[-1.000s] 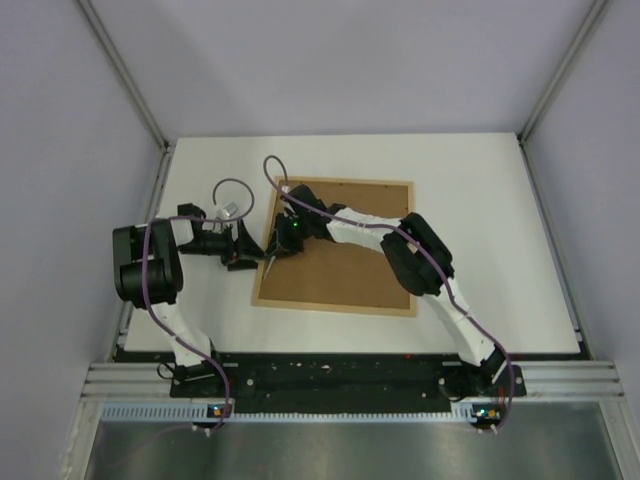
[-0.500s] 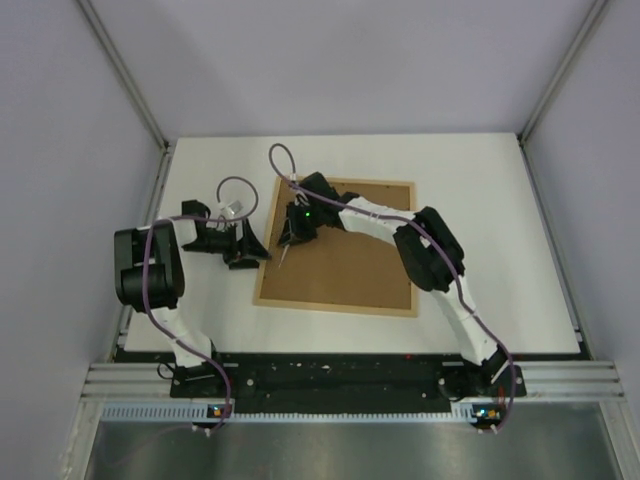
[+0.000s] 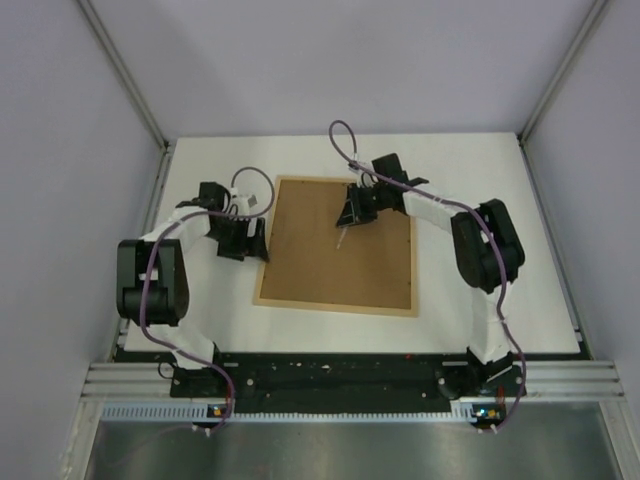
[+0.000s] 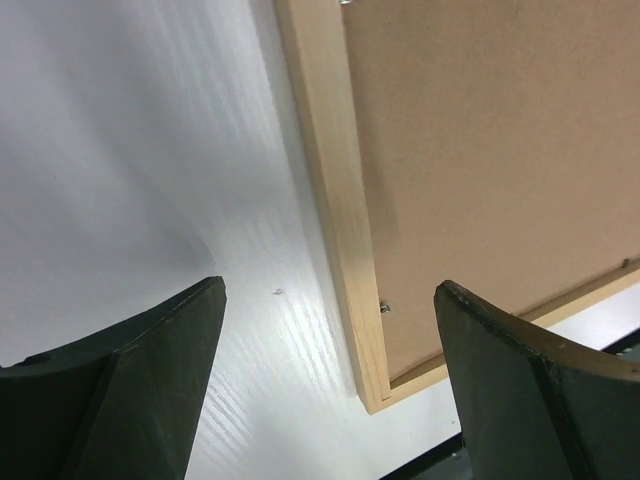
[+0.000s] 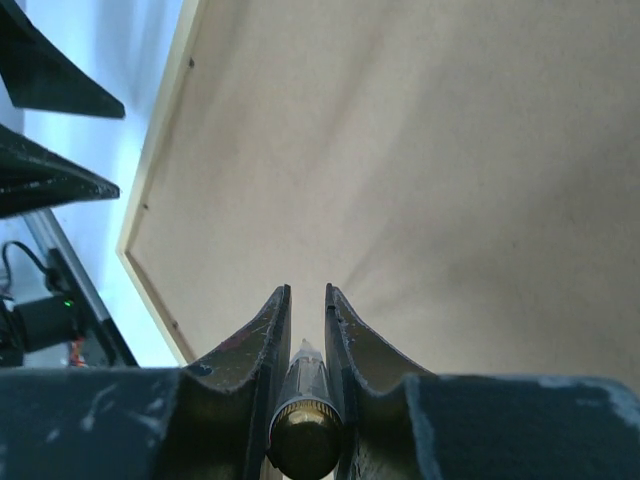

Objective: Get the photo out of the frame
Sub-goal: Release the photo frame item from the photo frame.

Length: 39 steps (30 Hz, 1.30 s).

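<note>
Right gripper (image 5: pixel 306 292) is closed on a slim pen (image 5: pixel 305 425), its two fingers pressed against the barrel with the rounded metal end toward the wrist camera and the pale tip pointing down. From above, this gripper (image 3: pixel 350 215) hangs over the far half of the frame (image 3: pixel 335 307), a little right of its middle. The pen slants down toward the brown backing board (image 3: pixel 340 270); whether the tip touches the board cannot be told.

Left gripper (image 4: pixel 330 290) is wide open and holds nothing. It sits at the frame's left edge. In its wrist view the pale wood strip of that edge runs between the fingers, one finger over the white desk (image 4: pixel 150 150) and the other over the board. Whether either finger touches the frame cannot be told.

The frame lies flat on the desk, back side up, so the board fills it inside the thin wood border. Its sides run nearly square to the desk's edges, with the left side leaning slightly. From above it looks somewhat wider than deep, so its long axis appears to run left to right, though the sides are close in length. The photo cannot be seen in any view.
</note>
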Tool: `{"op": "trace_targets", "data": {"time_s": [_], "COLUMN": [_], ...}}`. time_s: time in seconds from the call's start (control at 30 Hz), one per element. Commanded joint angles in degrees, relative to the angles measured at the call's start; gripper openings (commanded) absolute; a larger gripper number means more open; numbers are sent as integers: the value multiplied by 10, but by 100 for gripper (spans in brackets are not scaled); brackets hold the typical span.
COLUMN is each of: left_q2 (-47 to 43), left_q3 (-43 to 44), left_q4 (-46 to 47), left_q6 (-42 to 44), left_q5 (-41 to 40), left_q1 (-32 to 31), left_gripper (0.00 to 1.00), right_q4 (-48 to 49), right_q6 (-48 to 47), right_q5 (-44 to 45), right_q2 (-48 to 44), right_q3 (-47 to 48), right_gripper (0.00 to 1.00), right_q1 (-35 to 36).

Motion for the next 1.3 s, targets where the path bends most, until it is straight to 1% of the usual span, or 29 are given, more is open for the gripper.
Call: {"op": "trace_targets", "data": {"time_s": [0.0,0.13,0.23,0.37,0.5,0.6,0.63,0.73,0.77,0.8,0.9,0.93,0.97,1.03,1.1,1.17,1.27], "left_q2": [-20,-4,9,11,10,9,8,5,6,6,5,6,6,9,9,5,-12], "left_q3": [38,32,23,12,4,3,3,2,4,4,3,3,3,3,3,1,-4], "left_q4": [-56,-64,-63,-63,-63,-65,-65,-68,-69,-70,-71,-69,-67,-65,-64,-63,-56], "left_q6": [20,14,9,4,3,2,3,3,2,3,2,2,2,1,-2,-3,-4], "left_q5": [-143,-180,-194,-196,-202,-204,-204,-205,-206,-207,-211,-213,-214,-214,-213,-214,-214], "left_q1": [-55,-97,-109,-120,-134,-139,-140,-144,-145,-145,-146,-146,-146,-146,-146,-146,-145], "left_gripper": [91,88,86,84,80,69,68,55,53,49,47,43,42,32,14,0,0], "right_q4": [60,95,132,136,145,147,147,147,147,147,148,149,148,148,149,147,147], "right_q6": [-73,-74,-65,-64,-53,-53,-52,-51,-51,-51,-50,-51,-51,-52,-56,-58,-63], "right_q5": [20,24,20,18,14,13,14,14,14,14,14,14,14,14,15,18,24], "right_q2": [-77,-95,-107,-106,-100,-99,-99,-99,-99,-99,-101,-102,-102,-102,-101,-99,-89], "right_q3": [-70,-113,-146,-148,-149,-150,-150,-149,-149,-150,-151,-149,-150,-151,-152,-152,-152], "right_gripper": [0,0,0,0,0,0,0,0,0,0,0,0,0,0,0,0,0], "right_q1": [5,5,6,5,5,6,6,7,7,7,8,8,9,10,12,13,14]}}
